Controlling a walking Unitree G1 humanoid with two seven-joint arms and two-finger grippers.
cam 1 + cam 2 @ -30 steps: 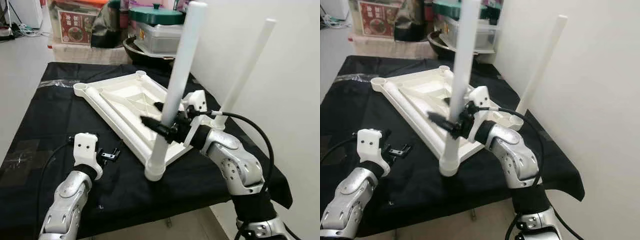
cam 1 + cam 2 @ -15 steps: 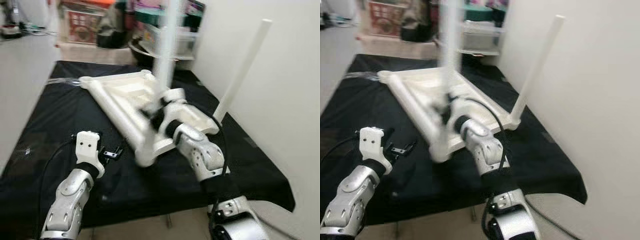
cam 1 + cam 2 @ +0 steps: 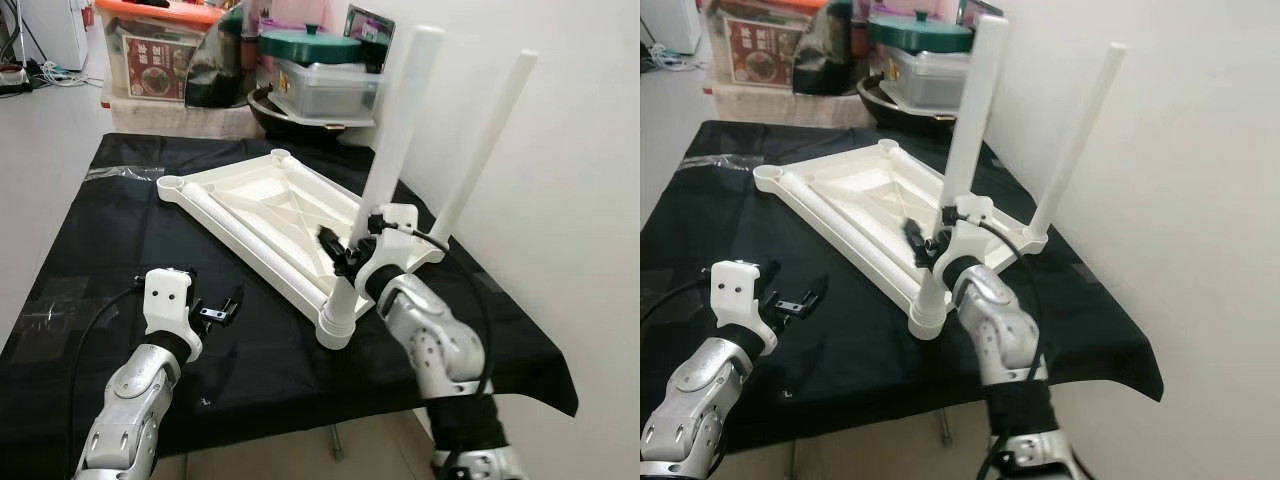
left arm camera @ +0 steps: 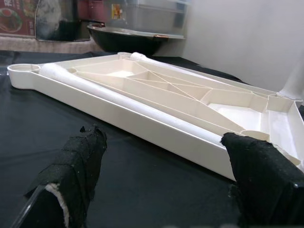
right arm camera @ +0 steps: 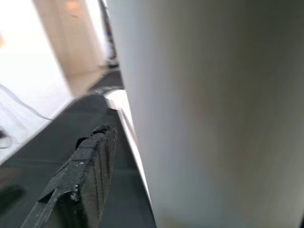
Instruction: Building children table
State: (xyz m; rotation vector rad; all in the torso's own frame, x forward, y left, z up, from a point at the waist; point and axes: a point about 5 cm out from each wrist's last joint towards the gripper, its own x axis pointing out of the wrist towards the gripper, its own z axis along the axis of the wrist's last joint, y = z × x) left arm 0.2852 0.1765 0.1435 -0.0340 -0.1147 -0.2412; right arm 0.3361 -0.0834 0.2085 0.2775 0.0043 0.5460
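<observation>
Compared with one second before, the near leg (image 3: 385,180) leaned further to the right, and its foot sat in the corner socket of the white tabletop (image 3: 270,215) at the centre of the frame. Your right tool had its fingers open around this leg low down. The far leg (image 3: 480,145) stood in the next corner at the right, as before. The tabletop lay upside down on the surface (image 3: 100,250) with the black cloth. Your left tool (image 3: 215,312) hovered at lower left with fingers (image 4: 71,171) spread, holding nothing. At the top of the frame, a clear storage box (image 3: 325,85) carried a green lid; what was inside I could not tell.
</observation>
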